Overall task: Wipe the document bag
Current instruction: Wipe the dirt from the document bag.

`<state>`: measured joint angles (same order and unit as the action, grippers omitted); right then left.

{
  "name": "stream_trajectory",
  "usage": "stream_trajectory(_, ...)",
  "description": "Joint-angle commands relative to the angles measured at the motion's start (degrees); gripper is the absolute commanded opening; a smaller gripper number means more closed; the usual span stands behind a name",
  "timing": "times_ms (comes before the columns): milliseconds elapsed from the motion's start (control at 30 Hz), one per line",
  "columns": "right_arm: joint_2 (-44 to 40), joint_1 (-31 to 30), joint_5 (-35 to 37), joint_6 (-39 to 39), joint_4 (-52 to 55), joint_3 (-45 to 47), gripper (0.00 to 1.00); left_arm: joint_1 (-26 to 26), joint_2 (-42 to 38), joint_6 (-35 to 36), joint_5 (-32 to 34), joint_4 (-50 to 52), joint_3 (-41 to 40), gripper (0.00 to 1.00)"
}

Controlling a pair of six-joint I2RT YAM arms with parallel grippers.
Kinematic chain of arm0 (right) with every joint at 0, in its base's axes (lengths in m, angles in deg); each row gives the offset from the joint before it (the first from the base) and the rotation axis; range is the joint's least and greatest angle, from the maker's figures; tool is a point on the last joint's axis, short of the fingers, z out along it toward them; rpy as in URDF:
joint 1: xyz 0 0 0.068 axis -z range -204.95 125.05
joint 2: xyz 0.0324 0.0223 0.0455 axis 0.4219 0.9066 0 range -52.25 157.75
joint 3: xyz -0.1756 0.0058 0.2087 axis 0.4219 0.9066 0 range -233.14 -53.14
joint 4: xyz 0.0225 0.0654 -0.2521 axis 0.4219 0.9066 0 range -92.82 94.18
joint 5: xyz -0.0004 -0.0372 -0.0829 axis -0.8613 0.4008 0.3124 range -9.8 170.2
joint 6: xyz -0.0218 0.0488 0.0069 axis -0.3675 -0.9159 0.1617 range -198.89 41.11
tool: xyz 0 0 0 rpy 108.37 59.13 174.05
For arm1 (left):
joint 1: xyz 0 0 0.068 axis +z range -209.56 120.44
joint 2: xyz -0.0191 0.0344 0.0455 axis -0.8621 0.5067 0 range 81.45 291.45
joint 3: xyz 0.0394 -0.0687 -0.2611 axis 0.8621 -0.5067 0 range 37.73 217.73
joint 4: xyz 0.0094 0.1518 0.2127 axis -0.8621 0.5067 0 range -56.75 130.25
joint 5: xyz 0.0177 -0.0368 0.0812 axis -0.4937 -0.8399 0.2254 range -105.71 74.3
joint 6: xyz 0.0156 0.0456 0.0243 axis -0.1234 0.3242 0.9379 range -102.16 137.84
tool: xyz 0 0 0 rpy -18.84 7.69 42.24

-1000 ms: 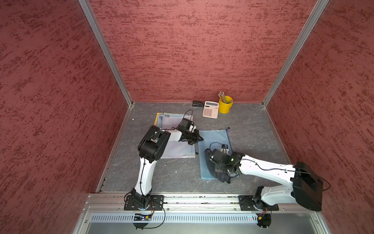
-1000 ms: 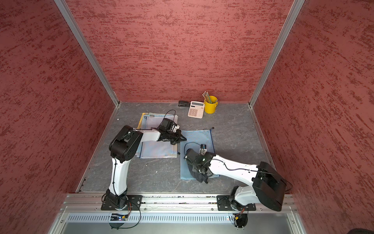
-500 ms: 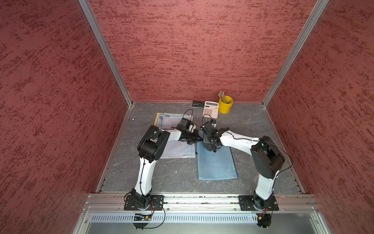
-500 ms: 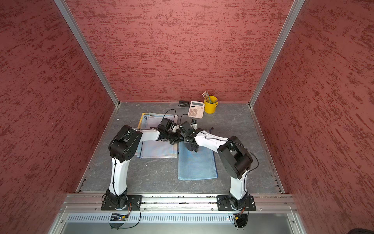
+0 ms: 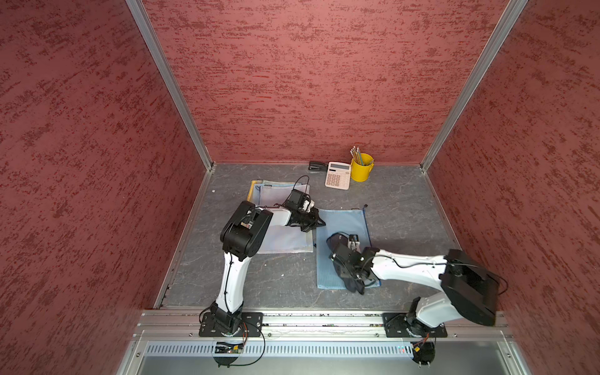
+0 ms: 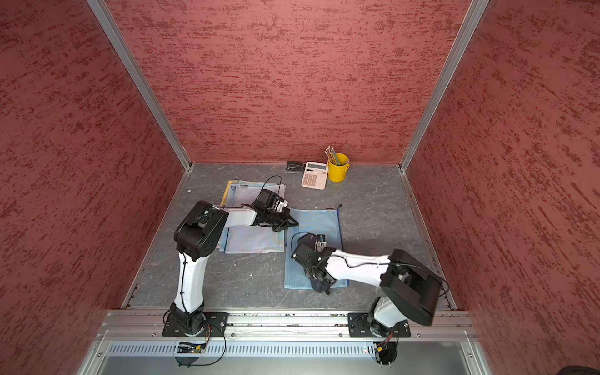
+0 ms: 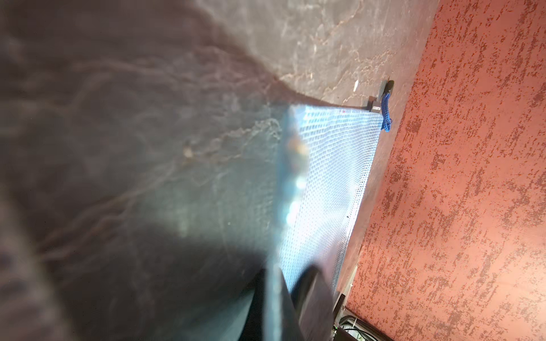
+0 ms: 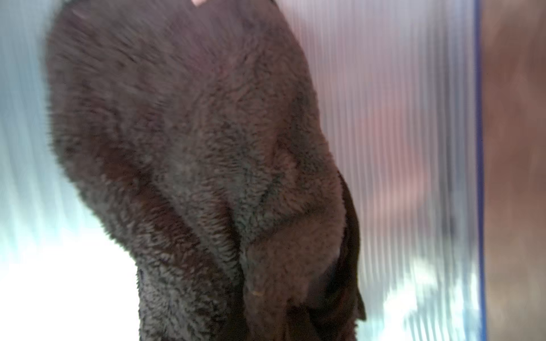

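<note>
As both top views showed it, bag place: the document bag (image 5: 342, 224) lay flat on the counter (image 5: 409, 233), just right of a stack of other bags (image 5: 285, 242).
Bag axis: the long axis ran from the robot's side toward the back wall, with the dark-blue zip edge (image 5: 367, 227) along the right and the zip pull (image 5: 365, 206) at the far right corner.
Grip, left: the left end effector (image 5: 319, 224) sat at the bag's far left corner, jaws together.
Grip, right: the right end effector (image 5: 350, 276) stood over the bag's near half, closed on a dark cloth (image 5: 355, 287). Wrist and cloth hid its tips, and the cloth's tail overhung the near edge.
Left wrist view: blue mesh of the bag (image 7: 331, 177) ran off to the zip pull (image 7: 385, 115). A blurred bag edge passed between two dark fingers (image 7: 313, 289) clamped on it. Most of the frame was out of focus.
Right wrist view: the fuzzy cloth (image 8: 206, 162) filled the middle, bunched toward the grip, and no tips could be seen. The bag surface (image 8: 399, 118) was smeared by blur, and the zip edge (image 8: 479, 147) showed as a straight blue line.
</note>
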<state>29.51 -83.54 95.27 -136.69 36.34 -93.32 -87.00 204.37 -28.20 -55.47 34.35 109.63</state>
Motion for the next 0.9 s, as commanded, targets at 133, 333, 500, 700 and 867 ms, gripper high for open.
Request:
stream_trajectory(133,-0.4,16.8,9.97,11.4,9.05,-13.95,0.0,-0.33,-0.3,3.65,1.86,6.66,0.99,0.0)
stream_trajectory(333,17.88,28.14,9.69,25.93,-7.58,-26.84,0.0,-0.94,-0.88,4.07,2.89,7.61,0.61,0.0)
stream_trajectory(500,25.92,34.56,10.31,30.34,-13.68,-29.32,0.0,-1.91,-0.96,4.95,3.69,9.0,1.49,0.0)
stream_trajectory(700,21.38,43.0,17.92,30.85,-11.12,-31.81,0.0,-2.35,-1.84,5.78,4.74,11.11,1.74,0.0)
stream_trajectory(867,11.2,49.35,15.69,31.16,-12.28,-30.81,0.0,-4.04,-7.62,13.87,10.86,23.41,6.46,0.0)
